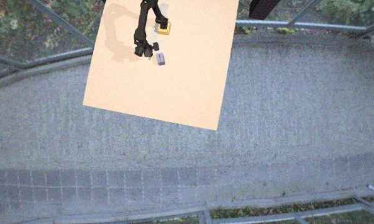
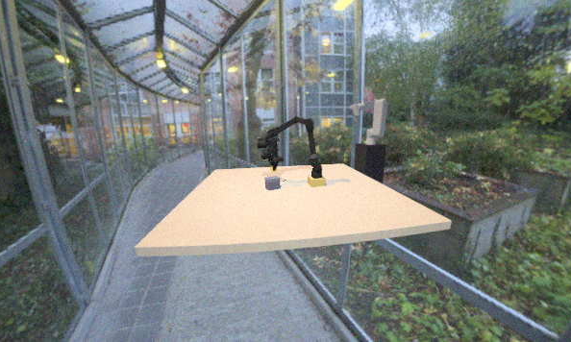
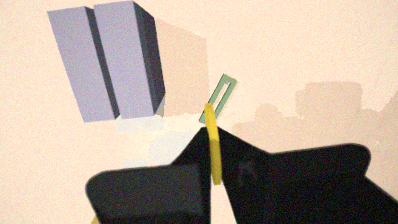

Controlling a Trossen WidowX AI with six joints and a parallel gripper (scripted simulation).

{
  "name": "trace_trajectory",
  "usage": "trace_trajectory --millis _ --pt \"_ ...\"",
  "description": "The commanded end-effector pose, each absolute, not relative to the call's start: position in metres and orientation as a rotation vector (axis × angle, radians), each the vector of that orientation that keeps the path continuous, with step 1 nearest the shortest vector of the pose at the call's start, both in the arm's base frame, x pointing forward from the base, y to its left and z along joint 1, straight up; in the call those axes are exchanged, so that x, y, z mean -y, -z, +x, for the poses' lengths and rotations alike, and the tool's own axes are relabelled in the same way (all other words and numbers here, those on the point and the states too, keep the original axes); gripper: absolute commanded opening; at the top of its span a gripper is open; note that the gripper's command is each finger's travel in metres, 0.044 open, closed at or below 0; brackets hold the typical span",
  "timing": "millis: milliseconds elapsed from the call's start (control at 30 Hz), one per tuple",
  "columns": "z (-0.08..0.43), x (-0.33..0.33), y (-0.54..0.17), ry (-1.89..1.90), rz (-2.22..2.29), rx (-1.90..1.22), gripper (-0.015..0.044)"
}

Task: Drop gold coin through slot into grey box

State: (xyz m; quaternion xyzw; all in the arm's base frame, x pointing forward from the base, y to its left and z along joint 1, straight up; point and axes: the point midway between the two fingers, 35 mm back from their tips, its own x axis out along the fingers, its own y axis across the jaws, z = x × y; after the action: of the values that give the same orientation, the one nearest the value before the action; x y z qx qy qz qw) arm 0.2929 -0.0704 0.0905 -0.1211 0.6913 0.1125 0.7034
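Gold coin (image 3: 210, 122): in the jaws, up off the desk (image 1: 177, 94) (image 2: 289, 216), outside the box. Jaws clenched on it, 1 finger per side, coin seen approx. edge-on in wrist view, its lower part b/w the fingers & upper part sticking out past the tips. Top view: coin n/v, arm covers it.

Green holder (image 1: 150, 58) (image 3: 230, 78): on desk just beside the box, toward the left edge in top view. Its long narrow opening shows pale desk colour thru it. In wrist view the coin's tip overlaps the holder's near end; coin is above it, can't tell exact ht.

Grey box (image 1: 163, 58) (image 2: 272, 183) (image 3: 125, 65): closed, upright on desk, slot running across lid. Top view: b/w L & R edges, a bit closer to L, well apart from bottom edge. Ext. view: nearer far edge than near edge. Wrist view: slot & coin both lengthwise up the pic, at slightly diff. angles. Box & coin apart.

Black arm (image 1: 141, 25) (image 2: 294, 120): bent up & over, reaching from its yellow base block (image 1: 164, 32) (image 2: 316, 182), wrist end pointing down. Top view: wrist on box's L-edge side. Ext. view: base block R of box, nearer far R corner than near R corner. Arm's shadow falls toward L edge in top view.
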Motion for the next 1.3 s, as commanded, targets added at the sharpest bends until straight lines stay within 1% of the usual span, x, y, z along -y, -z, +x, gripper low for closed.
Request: trace_trajectory --millis 0,933,1267 --pt "0.298 0.060 -0.092 -0.249 -0.267 -1.533 0.0000" --pt "0.313 -0.012 -0.092 -0.255 -0.261 -1.530 0.0000" --pt "0.311 -0.007 -0.090 -0.256 -0.268 -1.536 0.0000"
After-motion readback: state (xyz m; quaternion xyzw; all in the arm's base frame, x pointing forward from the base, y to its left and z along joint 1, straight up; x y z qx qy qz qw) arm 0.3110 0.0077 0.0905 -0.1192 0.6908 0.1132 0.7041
